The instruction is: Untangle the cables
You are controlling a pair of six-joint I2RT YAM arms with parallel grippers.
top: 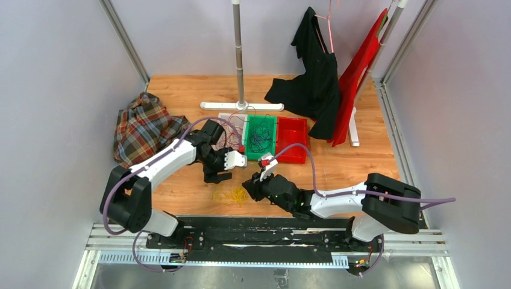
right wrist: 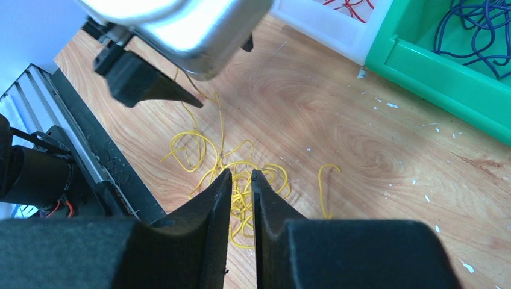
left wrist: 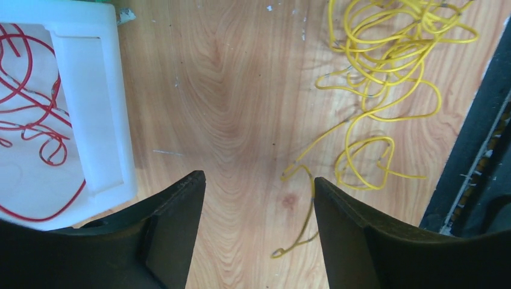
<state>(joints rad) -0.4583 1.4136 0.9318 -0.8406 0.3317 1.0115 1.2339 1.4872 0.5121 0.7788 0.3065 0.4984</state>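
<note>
Left gripper (left wrist: 258, 178) agape; red cables (left wrist: 27, 109) in white tray (left wrist: 90, 108)

**Clothes and Trays on the Counter**

A plaid cloth (top: 143, 129) lay crumpled at the left of the wooden counter (top: 361, 174). A metal pole (top: 238, 54) rose from a white base (top: 211, 106) at the back. A black garment (top: 313, 84) and a red garment (top: 361, 72) hung at the back right. A white tray (left wrist: 90, 102), a green tray (right wrist: 446, 72) and a red tray (top: 292, 141) sat side by side.
</note>
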